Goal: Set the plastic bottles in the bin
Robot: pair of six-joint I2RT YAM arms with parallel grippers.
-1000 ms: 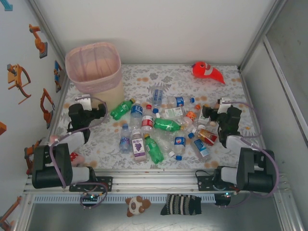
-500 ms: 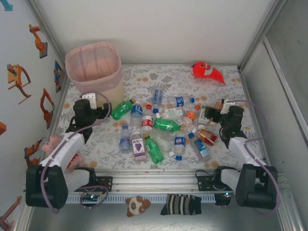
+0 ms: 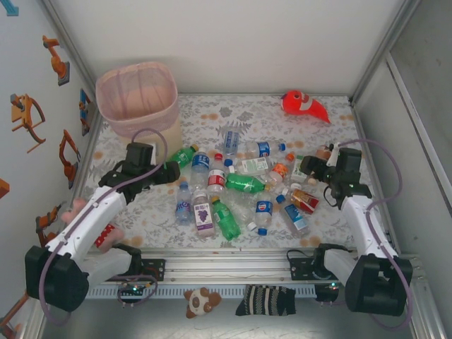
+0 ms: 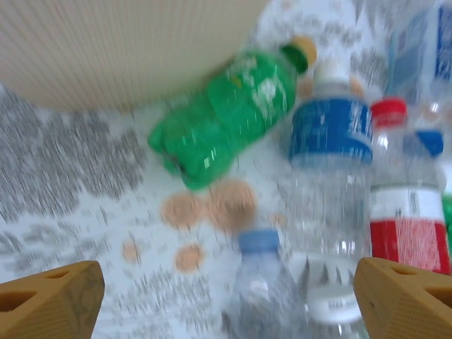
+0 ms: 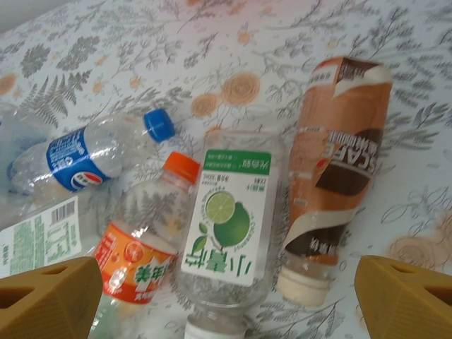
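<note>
Several plastic bottles lie in a loose heap mid-table, among them a green one [image 3: 182, 157] just right of the pale pink mesh bin [image 3: 138, 99] at the back left. My left gripper [image 3: 169, 171] hovers open over the heap's left edge. In the left wrist view, the left gripper [image 4: 226, 304] has a small clear blue-capped bottle [image 4: 265, 282] below its wide gap, with the green bottle [image 4: 226, 116] and the bin's cream wall [image 4: 127, 49] beyond. My right gripper [image 3: 316, 166] is open at the heap's right. In the right wrist view, the right gripper [image 5: 226, 304] stands above a lime-labelled bottle [image 5: 229, 226] and a brown coffee bottle [image 5: 339, 176].
A red-orange fish plush [image 3: 305, 104] lies at the back right. A pink plush [image 3: 74, 210] sits by the left arm. A small toy [image 3: 202, 301] and a striped cloth [image 3: 265, 300] lie in front of the rail. Walls close in on three sides.
Both arms were already stretched out over the table. The left gripper moved right towards the green bottle; the right gripper moved slightly towards the front along the heap's right side.
</note>
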